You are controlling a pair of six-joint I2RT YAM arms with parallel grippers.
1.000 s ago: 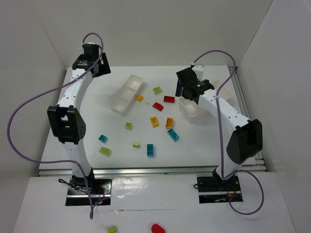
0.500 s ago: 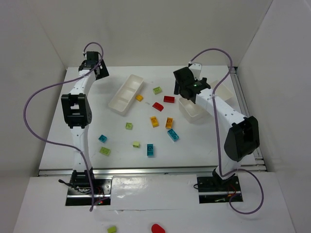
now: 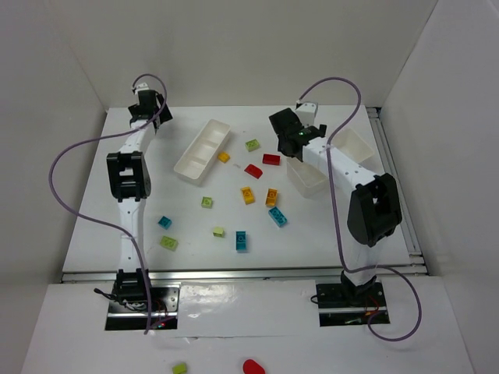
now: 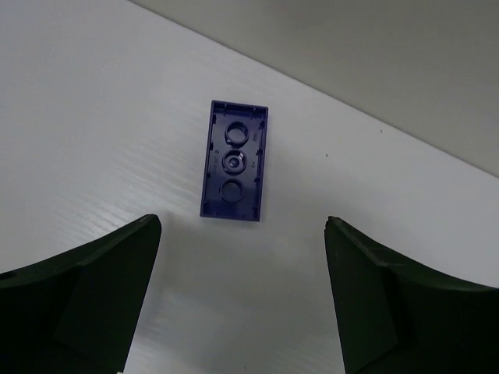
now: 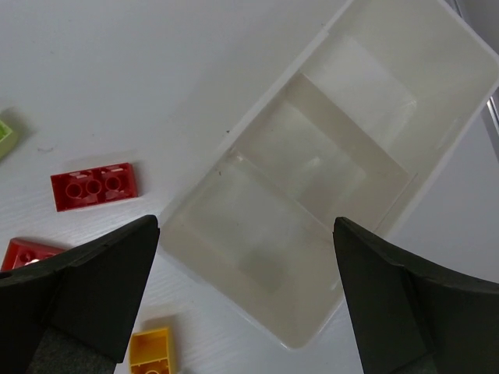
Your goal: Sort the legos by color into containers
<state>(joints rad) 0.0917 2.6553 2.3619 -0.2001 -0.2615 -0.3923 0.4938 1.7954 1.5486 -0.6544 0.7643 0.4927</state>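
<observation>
My left gripper (image 3: 145, 104) is open at the table's far left corner. In its wrist view the gripper (image 4: 242, 224) hangs above a purple lego (image 4: 234, 160) that lies studs-down just beyond the fingertips. My right gripper (image 3: 289, 139) is open and empty. In its wrist view the gripper (image 5: 245, 226) is over the near compartment of the right container (image 5: 327, 156), which holds nothing. The left container (image 3: 203, 149) lies at centre-left. Red (image 3: 271, 159), orange (image 3: 247, 195), lime (image 3: 252, 145) and cyan (image 3: 242, 241) legos lie scattered mid-table.
The right container (image 3: 337, 158) sits by the table's right rail. White walls close in the back and sides. A lime brick (image 3: 180, 368) and a red brick (image 3: 251, 365) lie on the ledge in front of the arm bases.
My left arm has stretched out toward the far left corner. My right gripper has shifted a little left and farther back, by the right container's left end.
</observation>
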